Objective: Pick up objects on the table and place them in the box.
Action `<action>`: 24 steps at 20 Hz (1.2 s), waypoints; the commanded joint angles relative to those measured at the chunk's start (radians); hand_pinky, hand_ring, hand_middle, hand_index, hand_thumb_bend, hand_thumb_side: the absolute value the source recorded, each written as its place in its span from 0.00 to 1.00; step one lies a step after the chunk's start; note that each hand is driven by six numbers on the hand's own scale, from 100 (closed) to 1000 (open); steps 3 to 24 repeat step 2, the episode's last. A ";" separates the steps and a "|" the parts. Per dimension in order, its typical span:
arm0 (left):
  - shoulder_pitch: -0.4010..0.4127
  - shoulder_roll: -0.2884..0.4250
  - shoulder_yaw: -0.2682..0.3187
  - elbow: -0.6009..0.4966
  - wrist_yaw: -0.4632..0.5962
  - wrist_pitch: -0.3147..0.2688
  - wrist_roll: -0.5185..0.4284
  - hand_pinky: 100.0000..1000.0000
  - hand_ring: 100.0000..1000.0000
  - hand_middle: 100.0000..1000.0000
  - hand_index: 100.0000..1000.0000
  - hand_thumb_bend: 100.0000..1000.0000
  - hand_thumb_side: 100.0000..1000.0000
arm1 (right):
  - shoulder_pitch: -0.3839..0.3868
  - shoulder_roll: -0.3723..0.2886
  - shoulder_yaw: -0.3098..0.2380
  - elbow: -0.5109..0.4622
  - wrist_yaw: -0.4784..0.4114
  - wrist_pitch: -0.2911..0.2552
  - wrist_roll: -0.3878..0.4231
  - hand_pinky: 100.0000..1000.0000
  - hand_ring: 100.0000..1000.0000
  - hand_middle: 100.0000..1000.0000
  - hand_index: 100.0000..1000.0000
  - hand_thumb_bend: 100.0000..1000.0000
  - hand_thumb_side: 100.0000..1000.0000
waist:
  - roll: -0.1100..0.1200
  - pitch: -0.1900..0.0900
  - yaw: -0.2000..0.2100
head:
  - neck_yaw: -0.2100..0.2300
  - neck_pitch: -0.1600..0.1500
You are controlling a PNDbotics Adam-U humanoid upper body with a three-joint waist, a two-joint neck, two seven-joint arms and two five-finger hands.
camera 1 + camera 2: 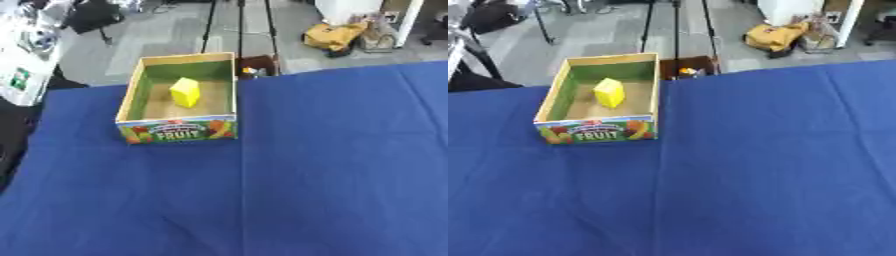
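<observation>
An open cardboard box [178,130] with a "FRUIT" label on its front wall sits on the blue tablecloth [306,165] at the far left. Inside it a yellow block [185,92] stands on the box floor, near the middle. My left hand shows at the left edge of the left eye's view. No loose object shows on the cloth.
Beyond the table's far edge is a grey floor with tripod legs [238,25], a small brown box [255,65] of items and a yellow bag [332,36]. A white stand [22,55] rises at the far right.
</observation>
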 commanded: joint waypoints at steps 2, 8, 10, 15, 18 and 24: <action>0.051 0.008 0.031 -0.108 0.061 -0.004 0.061 0.65 0.77 0.77 0.95 0.24 1.00 | 0.000 0.017 -0.002 -0.015 0.019 -0.007 -0.008 0.69 0.78 0.47 0.79 0.01 0.57 | -0.013 -0.051 0.016 | -0.020 0.028; 0.051 0.008 0.031 -0.108 0.061 -0.004 0.061 0.65 0.77 0.77 0.95 0.24 1.00 | 0.000 0.017 -0.002 -0.015 0.019 -0.007 -0.008 0.69 0.78 0.47 0.79 0.01 0.57 | -0.013 -0.051 0.016 | -0.020 0.028; 0.051 0.008 0.031 -0.108 0.061 -0.004 0.061 0.65 0.77 0.77 0.95 0.24 1.00 | 0.000 0.017 -0.002 -0.015 0.019 -0.007 -0.008 0.69 0.78 0.47 0.79 0.01 0.57 | -0.013 -0.051 0.016 | -0.020 0.028; 0.051 0.008 0.031 -0.108 0.061 -0.004 0.061 0.65 0.77 0.77 0.95 0.24 1.00 | 0.000 0.017 -0.002 -0.015 0.019 -0.007 -0.008 0.69 0.78 0.47 0.79 0.01 0.57 | -0.013 -0.051 0.016 | -0.020 0.028; 0.051 0.008 0.031 -0.108 0.061 -0.004 0.061 0.65 0.77 0.77 0.95 0.24 1.00 | 0.000 0.017 -0.002 -0.015 0.019 -0.007 -0.008 0.69 0.78 0.47 0.79 0.01 0.57 | -0.013 -0.051 0.016 | -0.020 0.028; 0.051 0.008 0.031 -0.108 0.061 -0.004 0.061 0.65 0.77 0.77 0.95 0.24 1.00 | 0.000 0.017 -0.002 -0.015 0.019 -0.007 -0.008 0.69 0.78 0.47 0.79 0.01 0.57 | -0.013 -0.051 0.016 | -0.020 0.028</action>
